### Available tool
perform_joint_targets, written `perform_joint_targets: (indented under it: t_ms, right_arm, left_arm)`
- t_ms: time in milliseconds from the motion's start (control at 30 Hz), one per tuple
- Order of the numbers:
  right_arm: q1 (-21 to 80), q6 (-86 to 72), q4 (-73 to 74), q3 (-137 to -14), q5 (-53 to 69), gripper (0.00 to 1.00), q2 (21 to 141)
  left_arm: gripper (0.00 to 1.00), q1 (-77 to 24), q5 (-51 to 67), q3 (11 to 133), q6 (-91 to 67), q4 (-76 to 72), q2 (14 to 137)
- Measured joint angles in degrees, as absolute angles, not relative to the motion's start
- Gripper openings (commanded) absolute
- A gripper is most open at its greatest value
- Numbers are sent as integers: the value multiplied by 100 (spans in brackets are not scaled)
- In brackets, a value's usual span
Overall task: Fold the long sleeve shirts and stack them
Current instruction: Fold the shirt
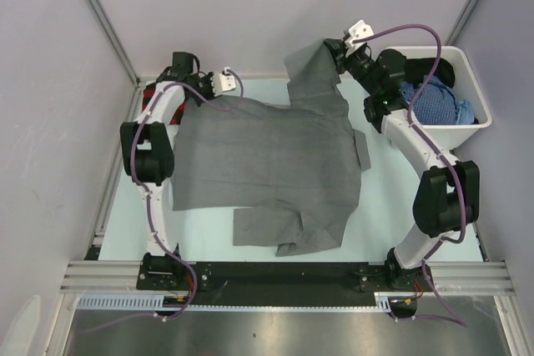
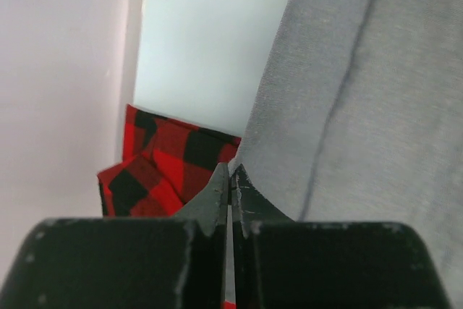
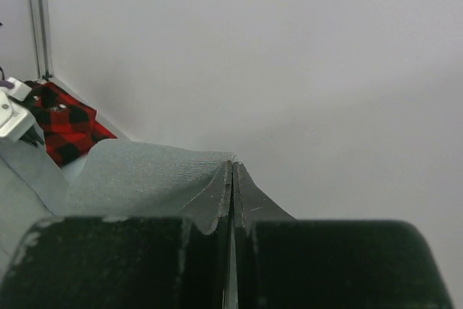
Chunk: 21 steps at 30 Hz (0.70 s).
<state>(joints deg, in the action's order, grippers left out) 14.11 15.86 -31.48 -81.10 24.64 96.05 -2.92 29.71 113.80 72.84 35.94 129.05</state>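
- Grey shirt lay spread on tabletop, near hem part-folded; fold unfinished.
- L pincer pinched its far edge; R pincer held a corner aloft.
- Plaid shirt sat at far-left corner; stacking not yet done, prob.

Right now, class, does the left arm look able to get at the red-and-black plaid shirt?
Probably yes. The plaid shirt lies just past the left gripper with nothing between them. But its jaws are shut, apparently on the edge of the grey shirt, so it would have to let go first.
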Motion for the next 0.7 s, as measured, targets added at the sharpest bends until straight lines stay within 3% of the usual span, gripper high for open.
perform_joint_targets:
  t_ms: [567,700]
  right_arm:
    - [1354,1715,-1881,-6943,2401,0,7872]
    - [1382,1723,-1675,-6431,2355,0,7625]
  left_arm:
    - [0,-526,2198,9223,6532,3968,11638]
    - [11,-620,2080,8860,6267,3990,11531]
